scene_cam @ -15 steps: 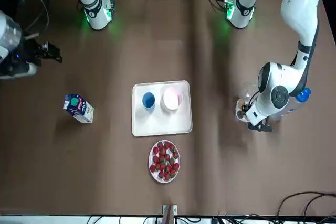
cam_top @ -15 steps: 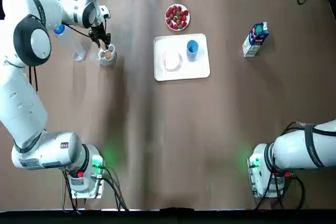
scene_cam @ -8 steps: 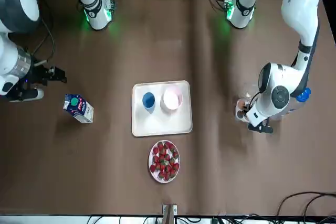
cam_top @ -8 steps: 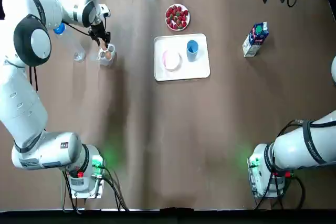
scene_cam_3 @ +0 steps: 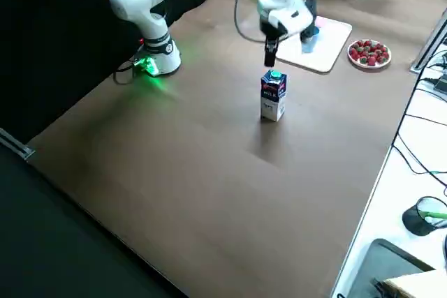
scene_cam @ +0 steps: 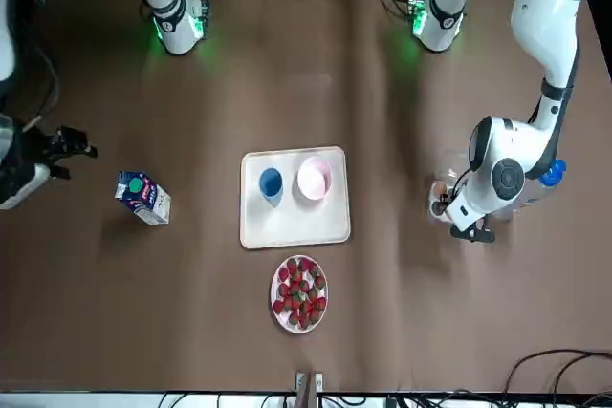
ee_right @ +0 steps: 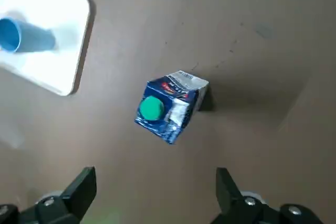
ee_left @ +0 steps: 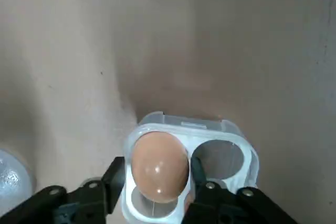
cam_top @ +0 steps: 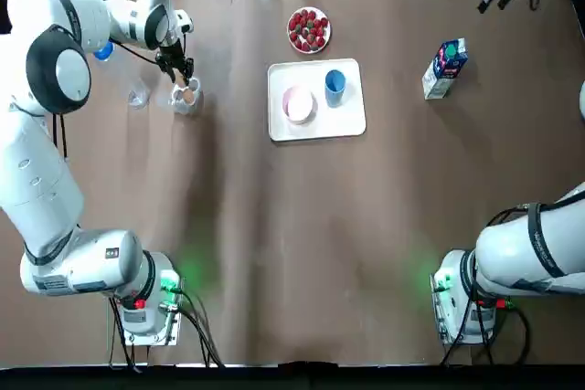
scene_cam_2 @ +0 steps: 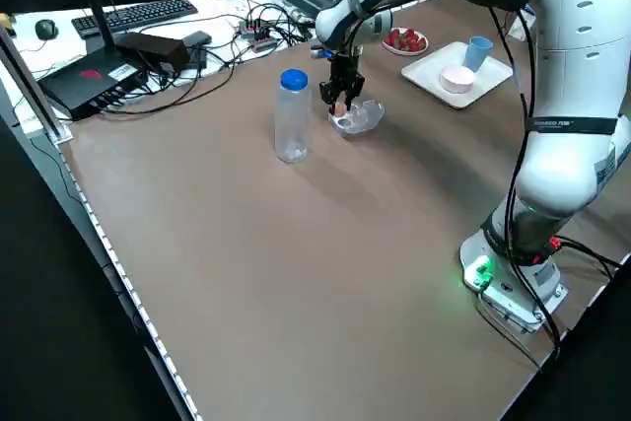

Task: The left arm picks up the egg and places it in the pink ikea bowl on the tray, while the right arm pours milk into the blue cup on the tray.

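Observation:
A brown egg (ee_left: 159, 165) sits in a clear egg holder (ee_left: 220, 153) at the table's far left, next to a water bottle. My left gripper (cam_top: 181, 70) reaches down into the holder and is shut on the egg (cam_top: 187, 95). The white tray (cam_top: 347, 121) at the far middle carries the pink bowl (cam_top: 298, 104) and the blue cup (cam_top: 335, 84). The milk carton (cam_top: 445, 68) stands upright to the tray's right. My right gripper (ee_right: 155, 174) hovers high above the carton (ee_right: 170, 106), open and holding nothing.
A clear water bottle (cam_top: 114, 66) with a blue cap stands just left of the egg holder. A plate of strawberries (cam_top: 309, 29) lies beyond the tray. Cables and desk gear line the far edge.
My right gripper has shifted slightly at the far right side of the table, staying near the milk carton. The left gripper has stayed at the egg holder.

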`<state>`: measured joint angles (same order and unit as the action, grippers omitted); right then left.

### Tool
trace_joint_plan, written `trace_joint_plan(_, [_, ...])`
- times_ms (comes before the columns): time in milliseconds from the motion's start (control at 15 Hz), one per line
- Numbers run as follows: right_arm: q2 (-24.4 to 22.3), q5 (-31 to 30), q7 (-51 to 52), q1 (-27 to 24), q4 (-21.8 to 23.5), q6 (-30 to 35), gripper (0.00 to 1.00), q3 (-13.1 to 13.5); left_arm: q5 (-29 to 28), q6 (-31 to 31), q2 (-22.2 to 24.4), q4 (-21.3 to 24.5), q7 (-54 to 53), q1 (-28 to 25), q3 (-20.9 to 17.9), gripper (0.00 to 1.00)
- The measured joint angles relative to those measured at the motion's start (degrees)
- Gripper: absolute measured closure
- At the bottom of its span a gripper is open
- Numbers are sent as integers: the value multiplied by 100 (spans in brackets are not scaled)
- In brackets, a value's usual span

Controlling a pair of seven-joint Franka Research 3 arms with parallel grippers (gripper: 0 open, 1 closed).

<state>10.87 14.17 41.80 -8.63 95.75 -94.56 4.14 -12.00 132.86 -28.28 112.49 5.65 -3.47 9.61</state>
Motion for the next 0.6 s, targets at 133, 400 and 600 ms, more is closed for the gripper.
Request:
trace_joint_plan(133, [162,349,932,-244,0,-1,0,4,0,2,0,-8,41,2,2,49])
trace_joint_plan(400, [551,1045,2735,-694,-8,-2,0,7,-1,3,0,-20,101,17,3,52])
trace_joint_plan(600, [880,1449,4155,-971,-58,-2,0,8,-1,4,0,-37,103,27,3,52])
